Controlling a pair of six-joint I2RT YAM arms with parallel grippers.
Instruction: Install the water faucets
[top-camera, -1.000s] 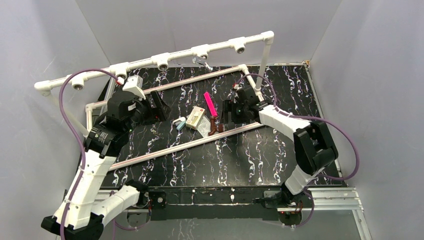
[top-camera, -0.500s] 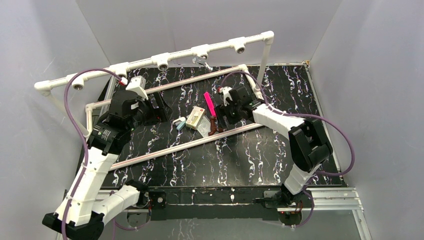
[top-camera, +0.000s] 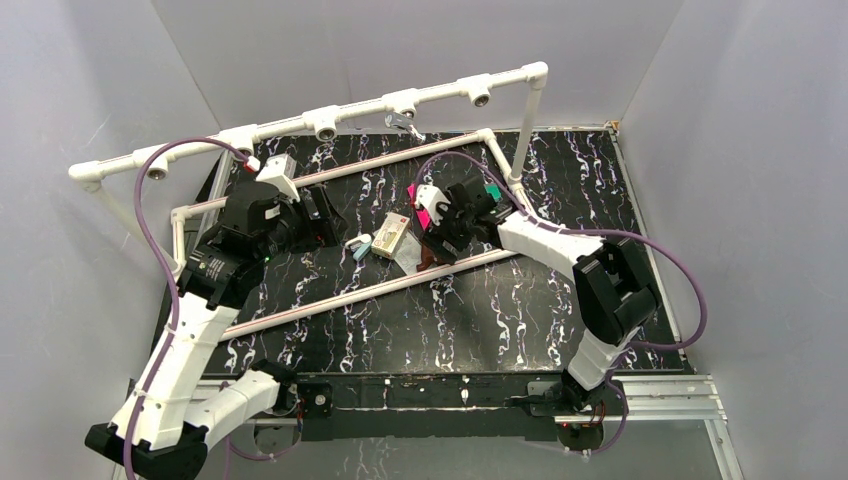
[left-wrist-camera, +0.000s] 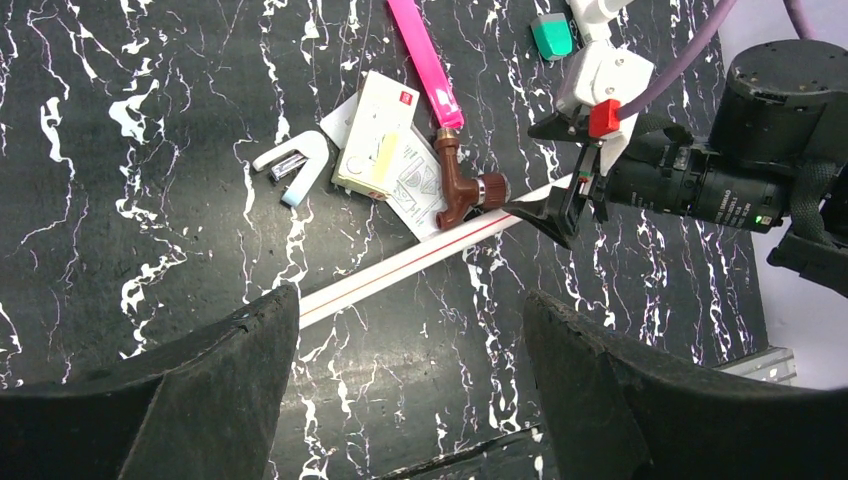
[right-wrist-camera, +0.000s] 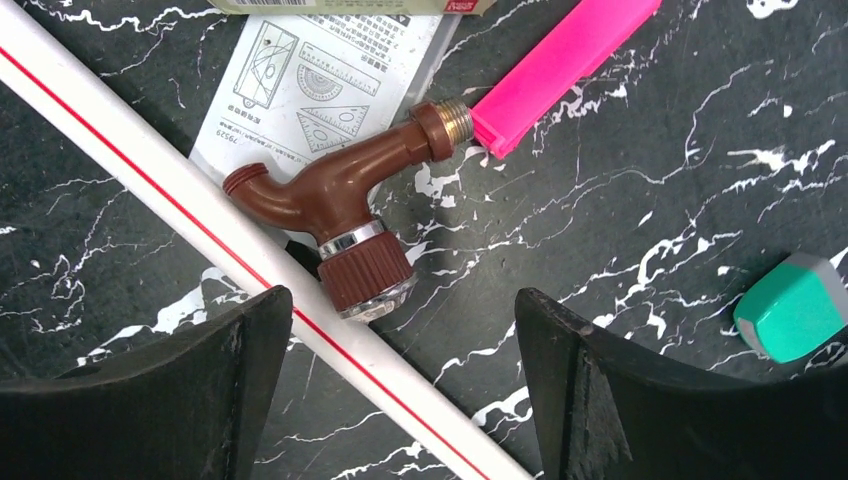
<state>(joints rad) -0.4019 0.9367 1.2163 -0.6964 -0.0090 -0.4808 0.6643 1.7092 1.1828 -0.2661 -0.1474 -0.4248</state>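
Note:
The dark reddish-brown faucet (right-wrist-camera: 340, 205) lies on the black marbled table against a low white pipe (right-wrist-camera: 150, 185), its threaded end touching a pink strip (right-wrist-camera: 560, 65). It also shows in the top view as the brown faucet (top-camera: 428, 255) and in the left wrist view (left-wrist-camera: 462, 185). My right gripper (right-wrist-camera: 400, 325) hovers open just above it, with nothing between the jaws. The silver faucet (top-camera: 403, 123) hangs from a tee socket on the raised white pipe rail (top-camera: 320, 120). My left gripper (left-wrist-camera: 410, 300) is open and empty, left of the clutter, seen from above as the left gripper (top-camera: 325, 215).
A small cardboard box (left-wrist-camera: 375, 135), a printed leaflet (right-wrist-camera: 310, 85) and a white-blue clip (left-wrist-camera: 295, 165) lie beside the brown faucet. A green block (right-wrist-camera: 795, 305) sits to its right. The white pipe frame crosses the table diagonally.
My right gripper has swung left and now stands over the brown faucet. The left arm has barely moved. Nothing was grasped.

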